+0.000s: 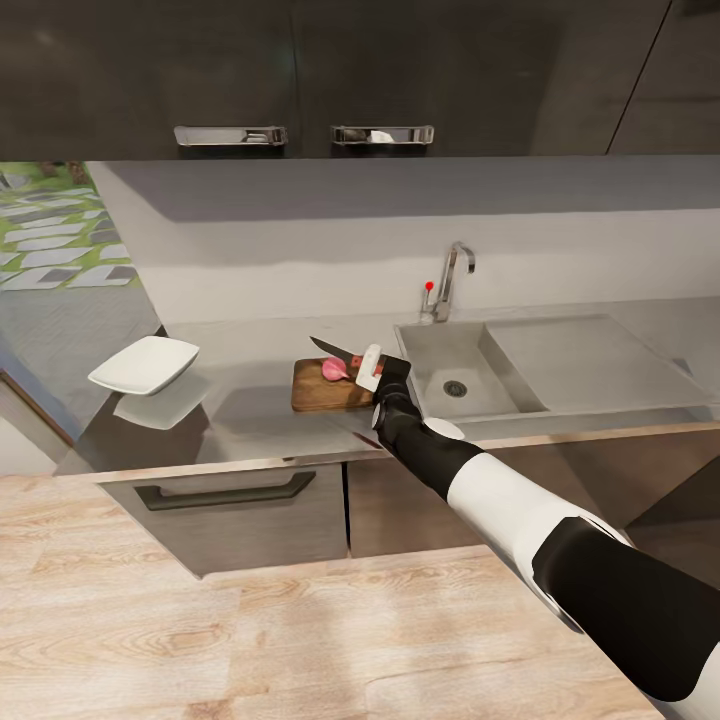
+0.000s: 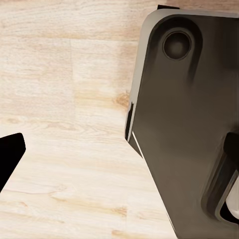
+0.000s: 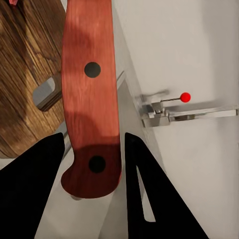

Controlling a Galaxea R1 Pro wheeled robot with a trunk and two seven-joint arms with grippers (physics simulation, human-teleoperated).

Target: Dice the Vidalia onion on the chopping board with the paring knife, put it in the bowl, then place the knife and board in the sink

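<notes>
My right gripper (image 1: 373, 370) is shut on the paring knife's red handle (image 3: 92, 94), which lies between the two black fingers (image 3: 35, 184). The dark blade (image 1: 330, 348) points left over the brown chopping board (image 1: 325, 392), just above the pinkish onion piece (image 1: 335, 370) lying on it. The board's slot handle (image 3: 47, 92) sits beside the knife handle. The white bowl (image 1: 145, 363) stands on the grey countertop (image 1: 240, 440) to the left of the board. Right of the board is the grey sink (image 1: 470, 345) with its round drain (image 1: 455, 388). The left gripper (image 2: 122, 149) hangs open over the floor.
The chrome faucet (image 1: 452, 275) with its red knob (image 1: 429, 285) stands behind the sink, and the flat drainboard (image 1: 590, 355) lies to its right. Dark upper cabinets (image 1: 300, 70) hang overhead. The robot's dark base (image 2: 189, 124) sits on the light wood floor (image 1: 200, 640).
</notes>
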